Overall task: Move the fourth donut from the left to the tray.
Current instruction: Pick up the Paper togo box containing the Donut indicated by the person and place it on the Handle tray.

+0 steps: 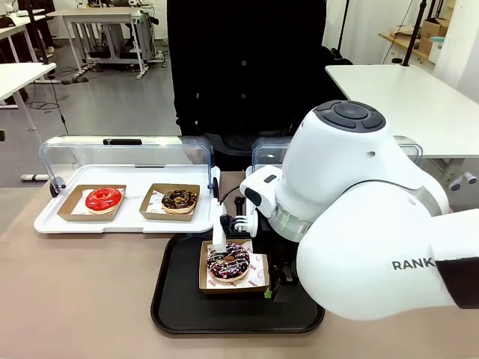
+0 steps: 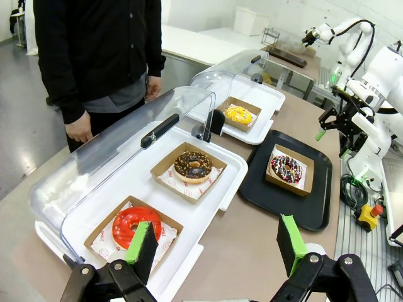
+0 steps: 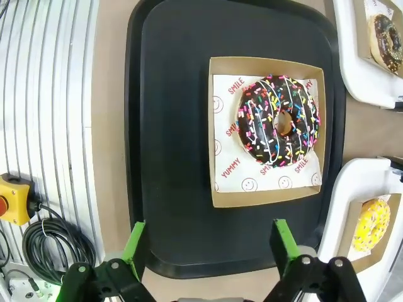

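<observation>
The fourth donut (image 1: 228, 262), dark chocolate with pink and white streaks and sprinkles, sits in its square brown cardboard holder on the black tray (image 1: 179, 299). In the right wrist view the donut (image 3: 278, 121) lies a little ahead of my right gripper (image 3: 208, 251). That gripper is open above the tray (image 3: 170, 126) with nothing between its green pads. From the front, the right gripper (image 1: 273, 283) hangs just right of the holder. My left gripper (image 2: 216, 251) is open and holds nothing, off at the table's left end. From there the donut (image 2: 286, 168) shows on the tray (image 2: 264, 189).
A white display tray (image 1: 127, 222) with a raised clear lid holds a red donut (image 1: 103, 199) and a plainer chocolate donut (image 1: 179, 200). A second display tray holds a yellow donut (image 2: 239, 114). A person in black (image 1: 247, 67) stands at the far side. A yellow stop button (image 3: 12, 198) and cable lie nearby.
</observation>
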You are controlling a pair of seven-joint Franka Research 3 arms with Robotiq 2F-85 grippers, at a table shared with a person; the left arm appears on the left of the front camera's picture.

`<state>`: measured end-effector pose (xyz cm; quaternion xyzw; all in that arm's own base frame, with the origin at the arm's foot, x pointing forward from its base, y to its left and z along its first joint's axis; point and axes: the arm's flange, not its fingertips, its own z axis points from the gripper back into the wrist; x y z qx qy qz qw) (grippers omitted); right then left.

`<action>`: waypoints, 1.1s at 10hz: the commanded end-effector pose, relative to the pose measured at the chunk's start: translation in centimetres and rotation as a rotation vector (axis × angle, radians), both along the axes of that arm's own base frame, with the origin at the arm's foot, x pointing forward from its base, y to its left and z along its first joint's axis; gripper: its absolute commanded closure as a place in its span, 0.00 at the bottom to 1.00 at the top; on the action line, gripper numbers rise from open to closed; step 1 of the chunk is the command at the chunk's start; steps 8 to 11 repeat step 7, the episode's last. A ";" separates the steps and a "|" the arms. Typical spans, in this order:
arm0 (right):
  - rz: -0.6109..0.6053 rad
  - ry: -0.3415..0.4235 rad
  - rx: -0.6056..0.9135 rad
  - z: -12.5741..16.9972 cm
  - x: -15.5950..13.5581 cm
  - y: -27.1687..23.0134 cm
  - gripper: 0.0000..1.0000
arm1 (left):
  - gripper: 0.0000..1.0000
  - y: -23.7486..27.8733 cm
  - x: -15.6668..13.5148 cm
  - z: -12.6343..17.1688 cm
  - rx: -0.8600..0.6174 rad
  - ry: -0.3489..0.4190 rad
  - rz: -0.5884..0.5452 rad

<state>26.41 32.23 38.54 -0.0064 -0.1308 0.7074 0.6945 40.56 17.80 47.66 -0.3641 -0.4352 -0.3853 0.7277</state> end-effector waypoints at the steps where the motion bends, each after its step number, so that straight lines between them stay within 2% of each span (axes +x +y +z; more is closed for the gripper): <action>1: -0.011 -0.016 0.012 -0.2 0.0 0.4 0.00 | 0.00 0.0 0.0 0.3 -0.002 0.005 -0.010; 11: -0.011 -0.016 0.012 -0.2 0.0 0.4 0.00 | 0.00 0.0 0.0 0.3 -0.002 0.005 -0.010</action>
